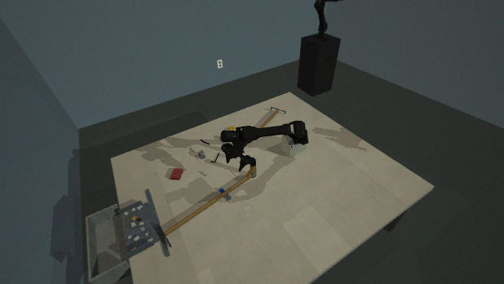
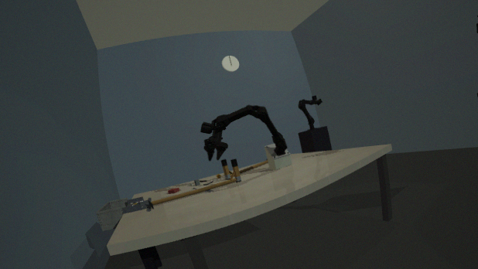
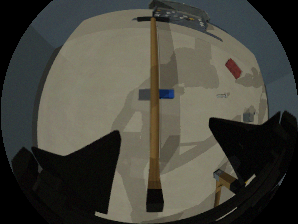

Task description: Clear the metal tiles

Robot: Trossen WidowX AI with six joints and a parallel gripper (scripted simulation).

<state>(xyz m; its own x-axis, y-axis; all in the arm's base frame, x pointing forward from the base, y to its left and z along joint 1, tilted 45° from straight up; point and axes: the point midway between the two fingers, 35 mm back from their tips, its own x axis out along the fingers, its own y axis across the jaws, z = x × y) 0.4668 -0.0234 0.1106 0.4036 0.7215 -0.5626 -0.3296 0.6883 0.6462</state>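
Observation:
The long scraper lies on the table, its dark blade at the near edge of the steel plate. Its black-tipped upright grip stands at the handle's other end. Small white tiles and a few orange tiles are spread over the plate. The catch box adjoins the plate's far end. My gripper is open and empty above the table, higher than the grip; in the wrist view the handle runs between the fingers, below them.
A second wooden-handled tool lies behind. A blue-and-grey block is under the scraper handle. A red block, a hex key and a grey part lie beyond.

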